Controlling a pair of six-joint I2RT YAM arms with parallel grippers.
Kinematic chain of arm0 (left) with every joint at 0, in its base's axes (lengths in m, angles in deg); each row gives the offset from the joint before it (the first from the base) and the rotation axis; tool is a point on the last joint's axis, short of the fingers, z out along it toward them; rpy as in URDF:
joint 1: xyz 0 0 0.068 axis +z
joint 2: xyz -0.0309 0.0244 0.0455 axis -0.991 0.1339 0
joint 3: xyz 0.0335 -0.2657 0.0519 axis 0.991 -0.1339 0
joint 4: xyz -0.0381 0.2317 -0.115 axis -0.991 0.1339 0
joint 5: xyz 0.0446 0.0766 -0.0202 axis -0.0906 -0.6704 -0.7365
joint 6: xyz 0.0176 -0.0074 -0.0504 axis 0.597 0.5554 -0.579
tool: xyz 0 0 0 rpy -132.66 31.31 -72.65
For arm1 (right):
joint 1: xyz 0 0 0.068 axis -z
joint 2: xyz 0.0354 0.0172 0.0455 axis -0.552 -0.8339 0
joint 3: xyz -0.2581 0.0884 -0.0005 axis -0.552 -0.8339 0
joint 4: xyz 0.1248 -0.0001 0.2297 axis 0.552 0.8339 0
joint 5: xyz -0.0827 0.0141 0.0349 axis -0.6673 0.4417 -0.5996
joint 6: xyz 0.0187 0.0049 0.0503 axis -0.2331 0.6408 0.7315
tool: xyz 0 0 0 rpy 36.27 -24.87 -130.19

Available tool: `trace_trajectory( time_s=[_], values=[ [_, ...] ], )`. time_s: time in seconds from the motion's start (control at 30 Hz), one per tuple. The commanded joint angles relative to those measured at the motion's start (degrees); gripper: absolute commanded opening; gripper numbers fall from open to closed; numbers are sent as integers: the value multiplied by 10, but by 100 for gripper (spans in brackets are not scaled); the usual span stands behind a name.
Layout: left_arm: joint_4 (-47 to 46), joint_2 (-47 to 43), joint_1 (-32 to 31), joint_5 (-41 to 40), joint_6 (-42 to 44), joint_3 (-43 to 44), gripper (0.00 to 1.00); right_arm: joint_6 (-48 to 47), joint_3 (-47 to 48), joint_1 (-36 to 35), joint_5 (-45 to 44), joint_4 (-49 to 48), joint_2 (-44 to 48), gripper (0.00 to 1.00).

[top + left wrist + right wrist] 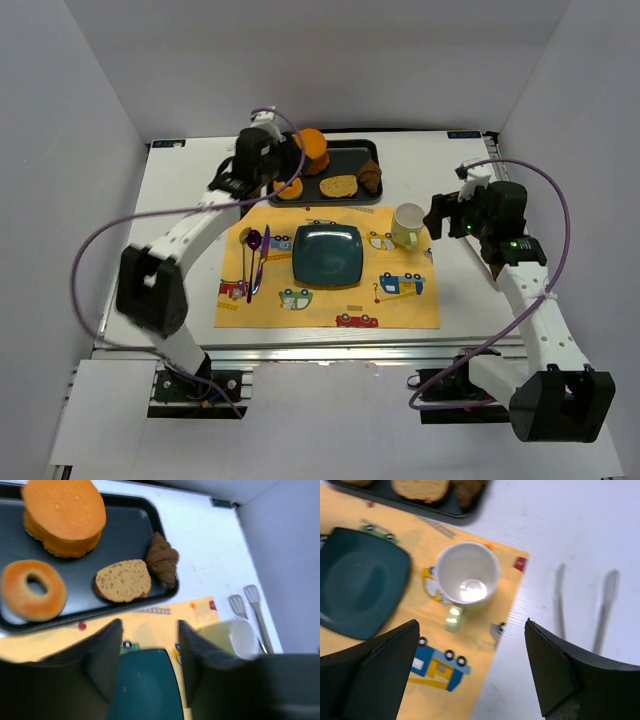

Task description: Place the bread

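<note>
The bread is a flat golden-tan slice [338, 186] and a dark brown croissant-shaped roll [370, 178]. Both lie at the right end of a black tray [345, 152]. They also show in the left wrist view, the slice [123, 580] beside the roll [162, 560]. My left gripper [283, 172] is open and empty, held high near the tray's left part. In its wrist view the jaws [150, 650] frame the teal plate [145, 685]. My right gripper [443, 215] is open and empty beside the mug [408, 226], and it hangs above the mug's handle in its own view [472, 630].
An orange cylinder [312, 148] and a glazed ring doughnut [289, 188] share the tray. A teal square plate [327, 255] sits mid-mat on the yellow placemat [400, 310], with purple cutlery [255, 262] to its left. Two grey utensil-like shapes [245, 605] lie right of the mat.
</note>
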Motion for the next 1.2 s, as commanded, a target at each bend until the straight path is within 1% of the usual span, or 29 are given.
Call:
trace_trajectory(
  time_s=[0.0, 0.03, 0.07, 0.1, 0.13, 0.17, 0.2, 0.23, 0.27, 0.3, 0.33, 0.37, 0.4, 0.43, 0.47, 0.57, 0.6, 0.7, 0.83, 1.0, 1.03, 1.07, 1.1, 1.13, 1.17],
  values=[
    [-14, -162, 12, -26, 17, -130, 42, -27, -3, 52, -60, 6, 14, 89],
    [-18, -188, 17, -26, 11, -159, 12, -55, -22, 64, -37, 2, 19, 89],
    [-18, -214, 24, -35, 8, -214, 0, -100, -29, 95, -10, 8, 27, 88],
    [-14, -238, 26, -42, 7, -238, 0, -156, -34, 110, 20, 37, 29, 83],
    [-7, -286, 29, -48, 6, -260, 0, -214, -50, 119, 20, 31, 29, 76],
    [-2, -310, 31, -55, 5, -283, 0, -218, -58, 133, 9, 21, 24, 44],
    [4, -333, 37, -76, 4, -302, 0, -224, -60, 141, 6, 20, 16, 23],
    [17, -373, 40, -83, 3, -336, 1, -232, -58, 161, 14, 31, 8, 10],
    [32, -393, 41, -103, -1, -364, 12, -235, -55, 169, 18, 40, -13, 2],
    [32, -411, 42, -114, -1, -377, 27, -235, -54, 175, 18, 40, -25, 5],
    [43, -430, 42, -124, -9, -390, 43, -239, -50, 181, 28, 55, -37, 12],
    [44, -464, 42, -130, -13, -403, 65, -246, -39, 188, 30, 64, -64, 45],
    [45, -481, 43, -136, -22, -416, 71, -245, -33, 190, 26, 69, -80, 64],
    [45, -496, 43, -138, -26, -441, 74, -247, -26, 189, 22, 73, -94, 75],
    [45, -525, 43, -139, -30, -452, 75, -251, -15, 189, 16, 83, -123, 89],
    [49, -558, 43, -148, -47, -492, 76, -254, -11, 189, -27, 52, -160, 89],
    [52, -577, 43, -149, -50, -500, 76, -259, -18, 190, -41, 36, -166, 89],
    [63, -596, 43, -153, -53, -517, 77, -266, -10, 189, -64, 2, -203, 89],
    [76, -593, 43, -160, -42, -514, 77, -257, 19, 189, -102, -19, -258, 88],
    [77, -579, 43, -168, -31, -501, 77, -290, 33, 190, -120, -36, -315, 88],
    [76, -572, 43, -166, -26, -498, 77, -313, 59, 191, -74, 7, -351, 84],
    [76, -569, 43, -166, -26, -498, 77, -320, 72, 192, -73, 8, -362, 82],
    [77, -566, 43, -167, -23, -496, 77, -328, 87, 194, -52, 32, -375, 78],
    [78, -564, 43, -168, -20, -493, 77, -335, 100, 197, -28, 77, -387, 74],
    [79, -561, 43, -168, -18, -492, 77, -343, 122, 197, -22, 94, -409, 67]
  ],
)
